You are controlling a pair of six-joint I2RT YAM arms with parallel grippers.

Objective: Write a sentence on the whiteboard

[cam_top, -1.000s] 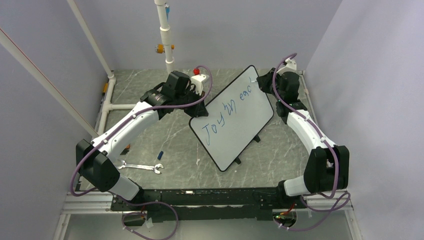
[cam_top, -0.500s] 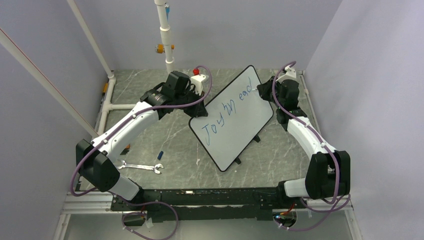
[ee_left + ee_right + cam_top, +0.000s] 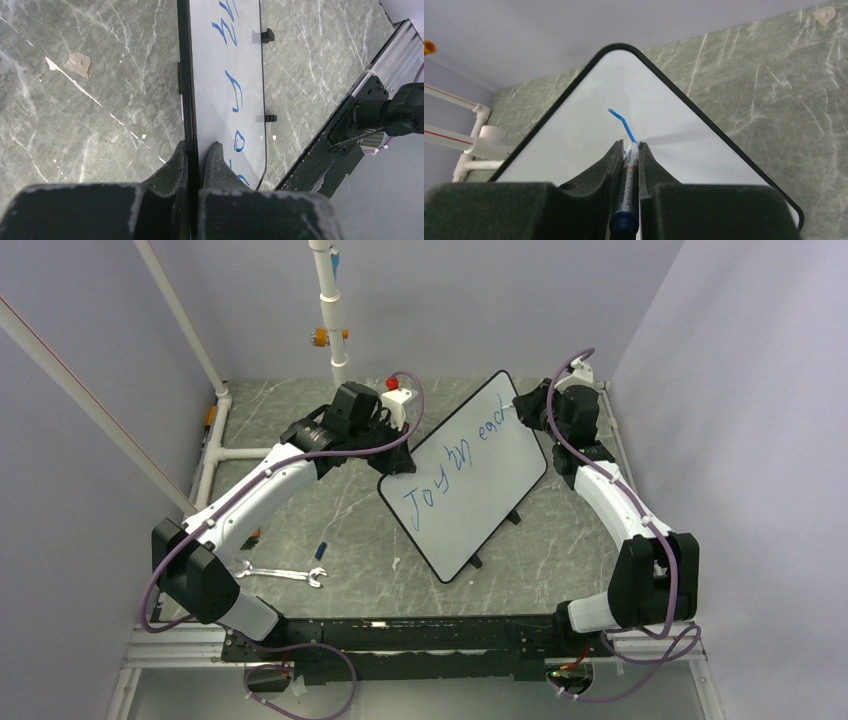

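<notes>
The whiteboard [image 3: 478,502] stands tilted on the table, its black rim [image 3: 183,75] pinched at the left edge by my left gripper [image 3: 393,462], which is shut on it [image 3: 199,145]. The sentence [image 3: 452,462] runs diagonally up the board in blue handwriting, also seen edge-on in the left wrist view as blue handwriting [image 3: 231,85]. My right gripper [image 3: 520,406] is at the board's top corner, shut [image 3: 629,144] on a blue-capped marker [image 3: 626,175]. The marker's tip touches the white surface [image 3: 569,140] at the lower end of a fresh blue stroke [image 3: 620,121].
A wrench [image 3: 283,573] and a small blue cap [image 3: 321,547] lie on the marble table at the near left. White pipes [image 3: 330,310] stand at the back, and a white block with a red knob [image 3: 398,395] sits behind the left gripper. The black rail [image 3: 420,630] lines the near edge.
The right gripper with the marker dipped slightly down and right near the board's top corner, then came back up, adding a stroke at the end of the writing. The left arm and board stayed still.
</notes>
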